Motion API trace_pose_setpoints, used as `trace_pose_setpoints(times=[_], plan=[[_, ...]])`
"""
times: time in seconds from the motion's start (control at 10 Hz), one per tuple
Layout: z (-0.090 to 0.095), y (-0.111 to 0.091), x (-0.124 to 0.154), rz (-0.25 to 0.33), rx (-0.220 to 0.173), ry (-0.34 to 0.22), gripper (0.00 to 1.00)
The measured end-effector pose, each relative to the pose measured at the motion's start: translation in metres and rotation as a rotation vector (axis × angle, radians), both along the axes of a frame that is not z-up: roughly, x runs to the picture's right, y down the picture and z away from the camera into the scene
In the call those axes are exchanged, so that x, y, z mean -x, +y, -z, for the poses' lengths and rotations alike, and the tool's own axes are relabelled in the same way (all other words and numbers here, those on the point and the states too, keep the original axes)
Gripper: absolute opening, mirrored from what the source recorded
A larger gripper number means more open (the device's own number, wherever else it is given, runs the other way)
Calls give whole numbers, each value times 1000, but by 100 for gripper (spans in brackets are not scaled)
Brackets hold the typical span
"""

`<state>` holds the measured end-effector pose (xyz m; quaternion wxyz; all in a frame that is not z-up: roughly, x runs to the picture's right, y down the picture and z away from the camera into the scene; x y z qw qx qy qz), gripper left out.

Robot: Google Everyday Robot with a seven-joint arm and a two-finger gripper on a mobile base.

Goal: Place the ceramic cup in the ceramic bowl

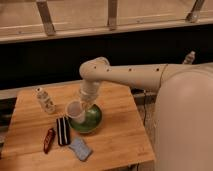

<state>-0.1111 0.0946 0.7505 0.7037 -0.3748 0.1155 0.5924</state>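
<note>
The off-white ceramic cup (75, 112) hangs tilted over the left rim of the green ceramic bowl (91, 121), its opening facing up and left. The bowl sits near the middle of the wooden table (117, 135). My gripper (85, 103) comes down from the arm's elbow, just above and right of the cup, opening at the cup's rim. The cup hides part of the bowl's left side.
A small white patterned bottle (46, 100) stands at the table's left. A black case (62, 131), a red object (48, 140) and a blue sponge (80, 148) lie in front of the bowl. My body fills the right side.
</note>
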Motion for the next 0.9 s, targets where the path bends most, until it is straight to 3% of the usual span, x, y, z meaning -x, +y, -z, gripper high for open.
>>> trace_pose_setpoints(times=[0.1, 0.2, 0.9], plan=[[0, 0, 0, 0, 0, 0, 76], [0, 0, 0, 0, 0, 0, 80], [0, 0, -1, -1, 0, 1, 80]])
